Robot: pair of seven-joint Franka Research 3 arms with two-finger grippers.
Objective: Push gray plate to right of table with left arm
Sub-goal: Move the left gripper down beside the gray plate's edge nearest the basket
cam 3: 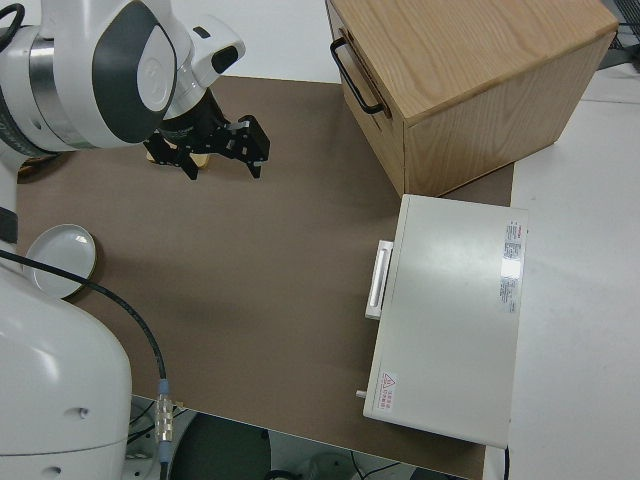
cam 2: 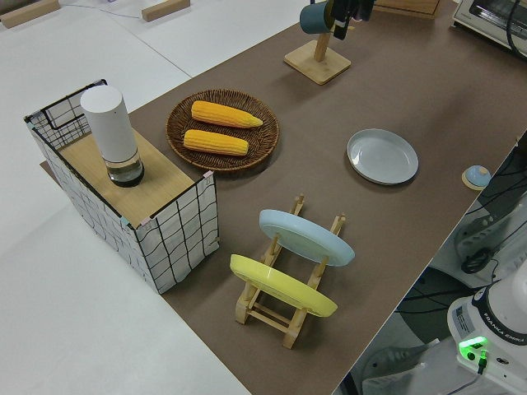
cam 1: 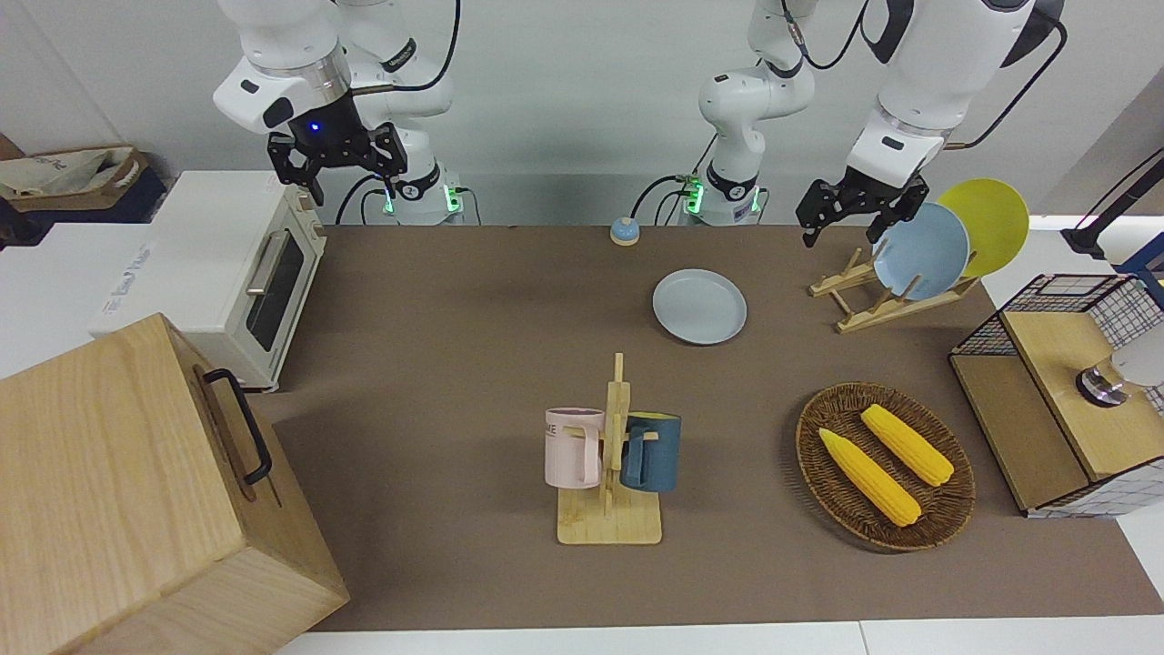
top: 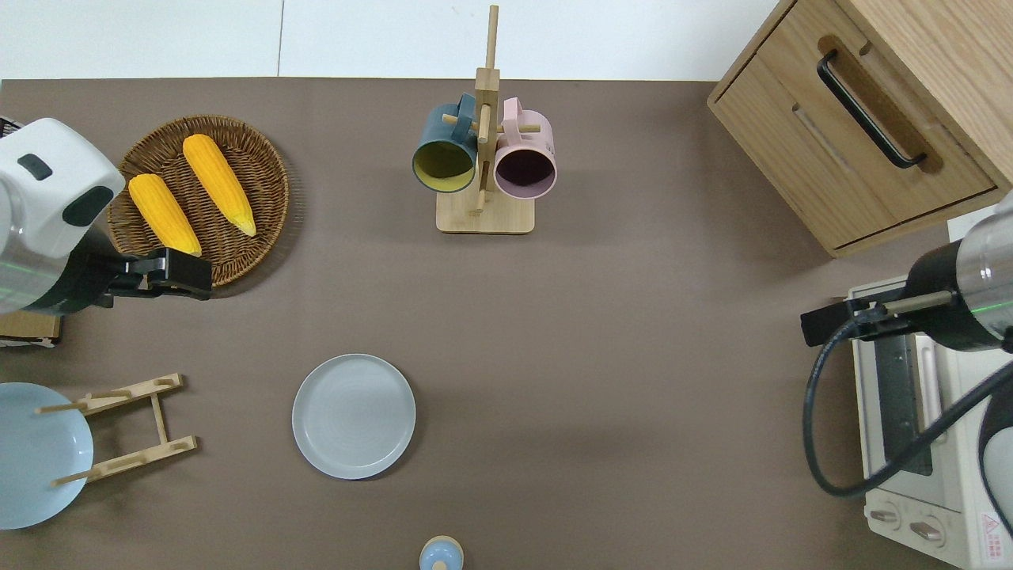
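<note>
We see the left gripper point(cam 1: 850, 212) spread open, holding nothing, aloft; the gray plate point(top: 354, 416) lies flat near the table's point(top: 601, 340) robot-side edge.

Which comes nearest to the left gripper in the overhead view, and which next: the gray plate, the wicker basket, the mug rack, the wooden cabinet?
From the left gripper:
1. Wicker basket, under the gripper.
2. Gray plate, nearer the robots.
3. Mug rack, mid-table.
4. Wooden cabinet, right arm's end.
</note>
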